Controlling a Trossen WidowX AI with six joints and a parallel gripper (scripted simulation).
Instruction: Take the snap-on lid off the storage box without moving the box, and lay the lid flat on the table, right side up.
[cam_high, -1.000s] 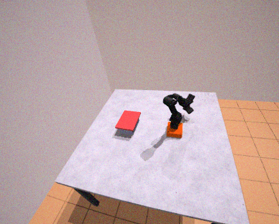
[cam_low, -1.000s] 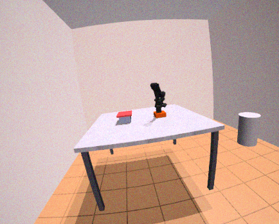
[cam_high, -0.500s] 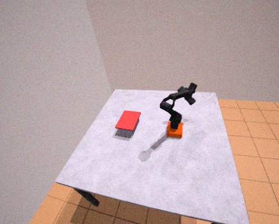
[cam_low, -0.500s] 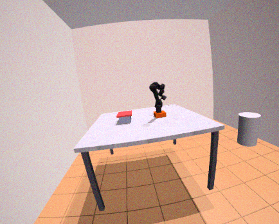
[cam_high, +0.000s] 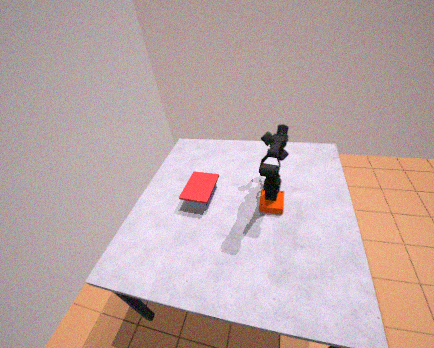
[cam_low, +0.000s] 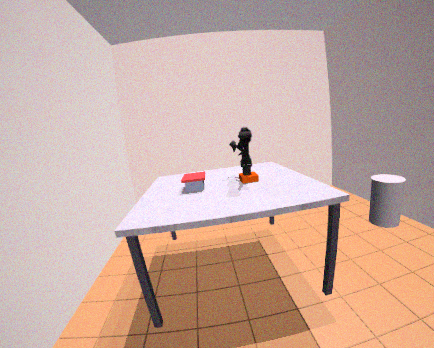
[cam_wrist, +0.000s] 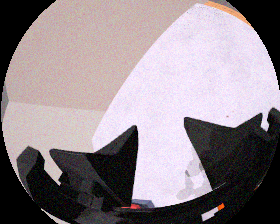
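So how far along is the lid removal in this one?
Nothing looks done: the red lid sits on the storage box. The tool is half open and holds nothing, raised above the arm's orange base, apart from the box. Reaching over, gripping the lid, unsnapping it and laying it on the table all remain.

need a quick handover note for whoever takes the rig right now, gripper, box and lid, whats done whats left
Gripper: partly open, nothing between the fingers, raised above the arm's orange base, well away from the box.
Storage box: on the table, off to the side of the arm, red lid seated on top.
Done: nothing on the lid yet.
Left: reach the box, grip the lid, unsnap it without shifting the box, lay it flat on the table, right side up.
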